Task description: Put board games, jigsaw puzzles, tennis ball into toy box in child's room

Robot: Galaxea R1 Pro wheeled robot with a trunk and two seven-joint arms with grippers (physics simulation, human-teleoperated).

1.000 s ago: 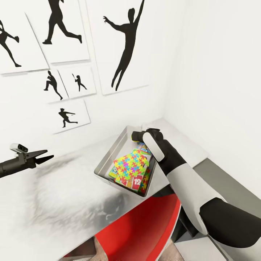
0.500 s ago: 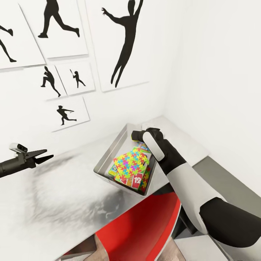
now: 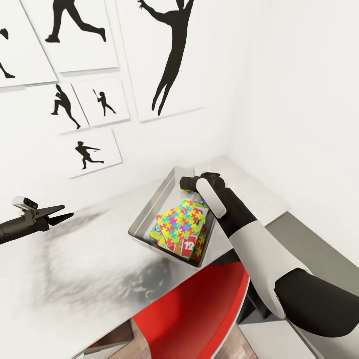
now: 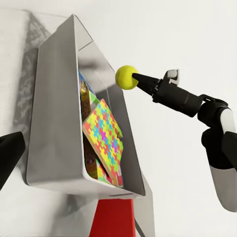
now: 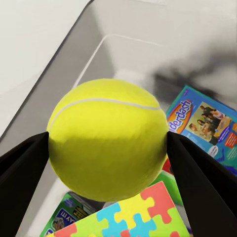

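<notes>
My right gripper (image 3: 184,184) is shut on the yellow-green tennis ball (image 4: 127,77), which it holds above the far end of the light grey toy box (image 3: 147,213). In the right wrist view the ball (image 5: 108,145) sits between the two black fingers (image 5: 23,170), over the box's inside. A jigsaw puzzle (image 3: 180,222) lies on top in the box, over a SKIP-BO board game (image 3: 188,245). A blue board game (image 5: 203,123) lies under the ball. The box stands on the pale table (image 3: 75,269). My left gripper (image 3: 66,212) hovers open over the table, far left of the box.
A red chair (image 3: 199,309) is tucked under the table's front edge, below the toy box. The lower dark grey desk section (image 3: 309,249) runs along the right wall. Baseball silhouette posters (image 3: 172,55) hang on the white wall behind.
The whole view has drifted a little, so the posters sit higher and further left. Both arms have held their places, the right one with the ball over the box.
</notes>
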